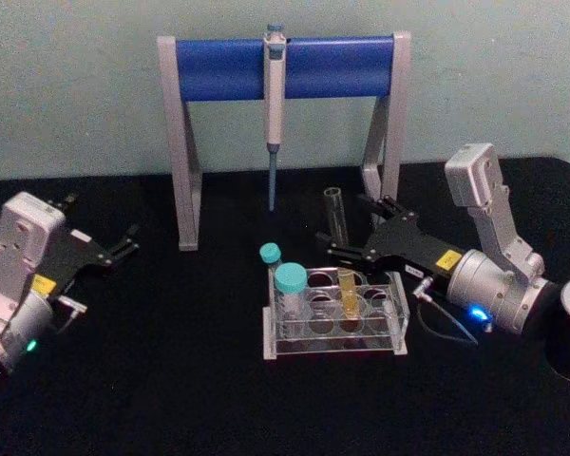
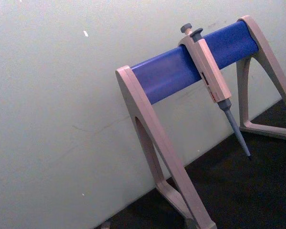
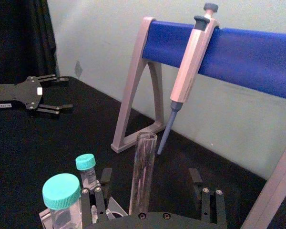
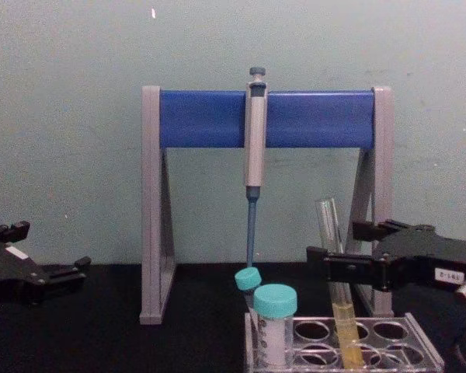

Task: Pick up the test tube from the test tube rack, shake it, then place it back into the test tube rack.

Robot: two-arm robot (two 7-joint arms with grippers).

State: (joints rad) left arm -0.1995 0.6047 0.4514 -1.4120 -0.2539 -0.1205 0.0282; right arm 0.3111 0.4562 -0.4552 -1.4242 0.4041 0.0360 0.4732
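Right gripper [image 1: 349,228] straddles test tube [image 1: 337,211], gaps both sides.

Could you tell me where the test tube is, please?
Head view: the test tube stands in the test tube rack, right of centre, between the fingers of the open right gripper, teal-capped tubes on its left.

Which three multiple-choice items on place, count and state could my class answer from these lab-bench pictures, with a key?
1. Where is the pipette? A. hanging on the stand's blue bar B. lying flat C. in a beaker
2. How many teal-capped tubes stand in the test tube rack? A. one B. two C. four
3. The right gripper is A. shut on a cap B. open astride the test tube C. folded away
Key: A, it hangs from the bar; B, two teal caps show; B, gaps flank the tube. The left gripper sits open, far left.
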